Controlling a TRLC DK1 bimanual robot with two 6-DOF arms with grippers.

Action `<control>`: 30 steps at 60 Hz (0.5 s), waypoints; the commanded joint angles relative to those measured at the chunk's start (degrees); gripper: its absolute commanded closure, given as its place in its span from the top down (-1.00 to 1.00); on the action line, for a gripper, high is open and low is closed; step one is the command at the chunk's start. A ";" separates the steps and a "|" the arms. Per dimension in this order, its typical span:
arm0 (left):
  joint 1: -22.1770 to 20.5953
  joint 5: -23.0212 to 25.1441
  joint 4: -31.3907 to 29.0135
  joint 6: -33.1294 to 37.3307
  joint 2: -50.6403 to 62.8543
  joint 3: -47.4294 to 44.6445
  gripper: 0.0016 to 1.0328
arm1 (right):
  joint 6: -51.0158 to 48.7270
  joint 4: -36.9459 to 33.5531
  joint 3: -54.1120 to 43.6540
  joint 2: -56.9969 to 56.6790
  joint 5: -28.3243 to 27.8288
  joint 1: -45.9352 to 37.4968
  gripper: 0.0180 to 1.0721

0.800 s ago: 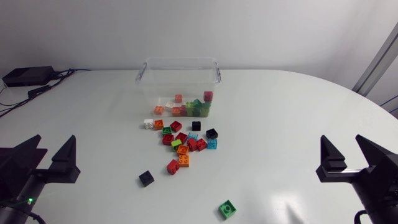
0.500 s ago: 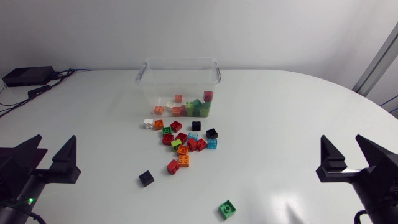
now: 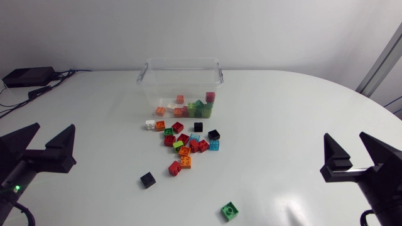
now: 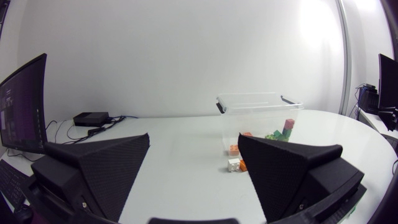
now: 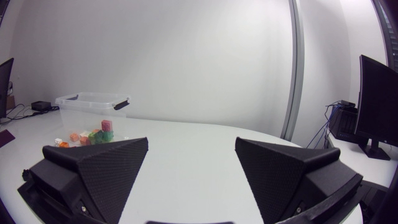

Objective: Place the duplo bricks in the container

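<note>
Both grippers are spread open and hold nothing. The left gripper point(image 3: 56, 132) is at the near left of the table point(image 3: 282, 113) and the right gripper point(image 3: 343, 141) at the near right, each well apart from the bricks. Some bricks point(image 3: 188, 107) already lie in the container point(image 3: 148, 81) at the far side, with orange, green and pink ones among them. More lie outside: a heap point(image 3: 186, 141) just in front of the container, with a white brick point(image 3: 150, 125) at the heap's far left. A black brick point(image 3: 147, 179) sits nearer the arms, and a green brick point(image 3: 230, 211) lies farthest out. I judge the task well short of half done, with no brick in hand.
</note>
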 commanded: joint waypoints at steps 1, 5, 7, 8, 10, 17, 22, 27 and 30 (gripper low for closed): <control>-0.63 -0.18 -0.97 -1.20 8.32 5.59 0.88 | 0.52 0.84 3.92 4.37 0.25 0.79 0.92; -2.22 -0.18 -2.91 -1.47 13.41 8.32 0.86 | 0.52 1.72 5.85 8.42 0.25 1.14 0.92; -3.97 -0.35 -4.49 -1.29 16.75 10.16 0.85 | 0.52 1.99 6.91 10.44 0.42 1.32 0.92; -4.94 -0.79 -5.81 -1.03 18.78 11.57 0.85 | 0.52 1.99 7.52 11.67 0.42 1.41 0.92; -6.17 -1.14 -7.91 -0.94 22.20 13.68 0.85 | 0.52 1.99 8.84 14.31 0.51 1.76 0.92; -10.21 -2.28 -15.03 -0.85 31.96 20.36 0.85 | 0.52 1.28 12.09 20.55 1.21 3.69 0.92; -11.44 -2.20 -19.69 1.43 39.61 24.66 0.86 | 0.52 -0.47 15.17 25.73 1.74 5.10 0.90; -13.29 -2.20 -23.74 3.54 45.85 27.48 0.86 | 0.70 -4.69 18.86 30.92 1.74 5.98 0.90; -15.75 -2.02 -28.22 8.73 51.82 30.03 0.86 | 0.70 -8.38 21.76 34.17 2.00 6.94 0.90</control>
